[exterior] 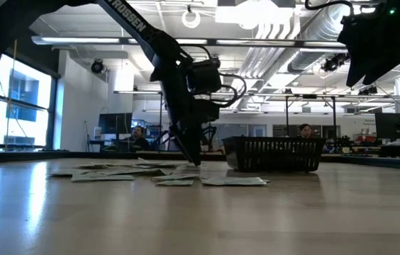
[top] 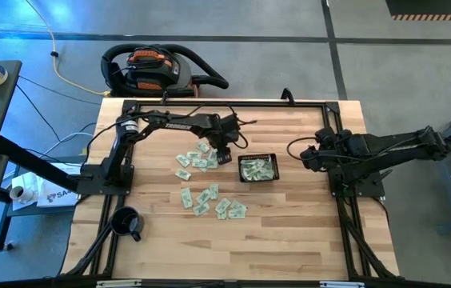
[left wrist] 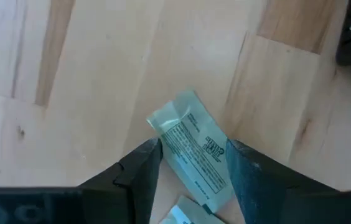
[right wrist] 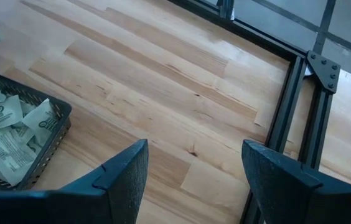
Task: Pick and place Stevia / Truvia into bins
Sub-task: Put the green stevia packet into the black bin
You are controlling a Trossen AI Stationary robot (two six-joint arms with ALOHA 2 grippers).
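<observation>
Several sachets (top: pixel 257 169) in black basket (top: pixel 242 159)

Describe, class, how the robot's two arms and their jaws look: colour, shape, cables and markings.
Both arms are dark, jointed and slim. The left arm carries white lettering along one link and thin black cables looping near its wrist. The right arm also trails black cable loops. Each ends in two flat, dark, wedge-shaped jaws, seen in the wrist views.
</observation>
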